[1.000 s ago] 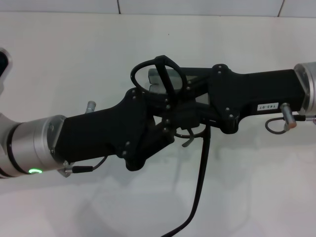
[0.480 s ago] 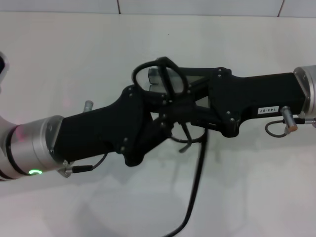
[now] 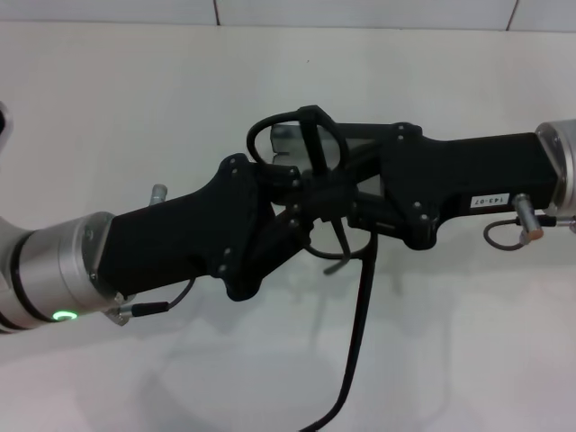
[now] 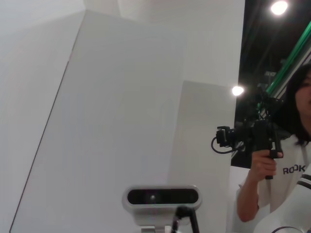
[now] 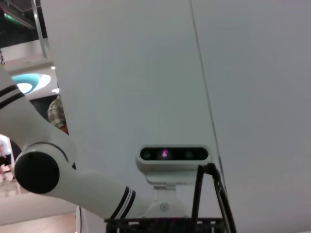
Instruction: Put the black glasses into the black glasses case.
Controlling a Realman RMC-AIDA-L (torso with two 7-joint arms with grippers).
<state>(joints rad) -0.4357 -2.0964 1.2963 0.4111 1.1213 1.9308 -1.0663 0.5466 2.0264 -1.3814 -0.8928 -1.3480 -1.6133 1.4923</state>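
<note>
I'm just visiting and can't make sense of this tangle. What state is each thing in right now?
black glasses: held up above the table between the two grippers, one temple arm hanging down unfolded.
left gripper: reaching in from the left, at the glasses frame.
right gripper: reaching in from the right, meeting the left one at the glasses.
table: white, below both arms.
black glasses case: open, mostly hidden behind the grippers in the head view.

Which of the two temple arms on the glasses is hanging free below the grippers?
The long one hanging straight down toward the head view's bottom edge. The other is short in view, tucked between the left gripper and right gripper.
</note>
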